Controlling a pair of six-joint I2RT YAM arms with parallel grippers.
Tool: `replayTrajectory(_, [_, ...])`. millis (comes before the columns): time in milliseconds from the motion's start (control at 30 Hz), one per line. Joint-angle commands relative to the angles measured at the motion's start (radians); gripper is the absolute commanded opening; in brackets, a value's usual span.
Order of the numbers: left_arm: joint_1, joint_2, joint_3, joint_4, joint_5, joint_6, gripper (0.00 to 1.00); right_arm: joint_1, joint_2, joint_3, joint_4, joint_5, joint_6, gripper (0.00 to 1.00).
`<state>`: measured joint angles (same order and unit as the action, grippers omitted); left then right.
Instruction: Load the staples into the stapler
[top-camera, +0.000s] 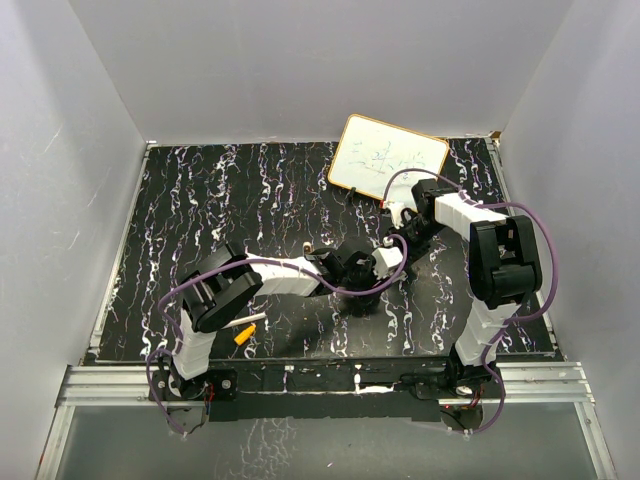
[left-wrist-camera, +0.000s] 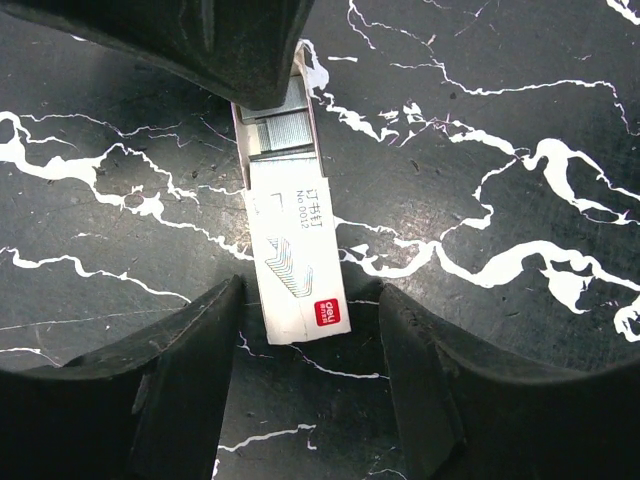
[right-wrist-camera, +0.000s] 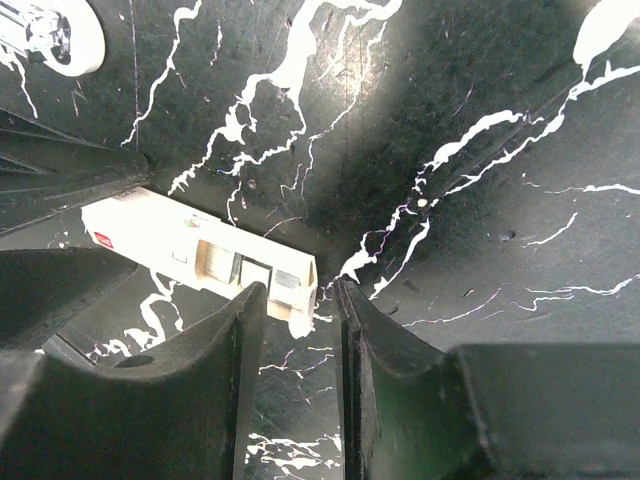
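1. The staples (left-wrist-camera: 282, 130) sit as a grey strip in the open end of the staple box (left-wrist-camera: 297, 255). The box lies flat on the surface (left-wrist-camera: 500, 150) at the centre of the left wrist view. In the top view that spot is mid-surface, where your two arms meet.
2. The box's long axis runs from lower centre to upper centre of the left wrist frame, leaning slightly left at the top. The open end is uppermost and the red-logo end is lowest.
3. Your left fingers (left-wrist-camera: 180, 380) stand apart, one on each side of the logo end. The lower-left one is at the box's edge and the lower-right one shows a gap, so nothing is clamped.
4. Your right fingers (right-wrist-camera: 200, 380) come in from the opposite end with only a narrow gap between them. The box's open corner lies just at their tips, and I see no grip.
5. The right arm is therefore nearer the staples and the left nearer the closed end. I judge the strip should be drawn out along that axis while the left steadies the box.
6. I cannot make out the stapler in any view, so locate it first.
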<state>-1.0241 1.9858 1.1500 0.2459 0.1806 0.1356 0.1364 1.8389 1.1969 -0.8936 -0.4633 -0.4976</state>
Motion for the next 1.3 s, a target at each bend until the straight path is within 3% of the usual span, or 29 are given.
replayTrajectory(0, [-0.004, -0.011, 0.006, -0.081, -0.014, 0.004, 0.57, -0.003, -0.052, 0.047, 0.009, -0.024, 0.000, 0.36])
replayTrajectory(500, [-0.004, -0.022, 0.002, -0.082, -0.010, 0.007, 0.46, -0.003, -0.048, 0.019, 0.036, 0.017, 0.010, 0.31])
replayTrajectory(933, [-0.004, -0.026, -0.015, -0.074, -0.006, 0.010, 0.39, -0.012, -0.050, 0.019, 0.034, 0.029, 0.002, 0.09])
replayTrajectory(1267, [-0.004, -0.030, -0.038, -0.062, 0.006, 0.004, 0.35, -0.017, -0.057, 0.041, 0.018, 0.055, -0.007, 0.08])
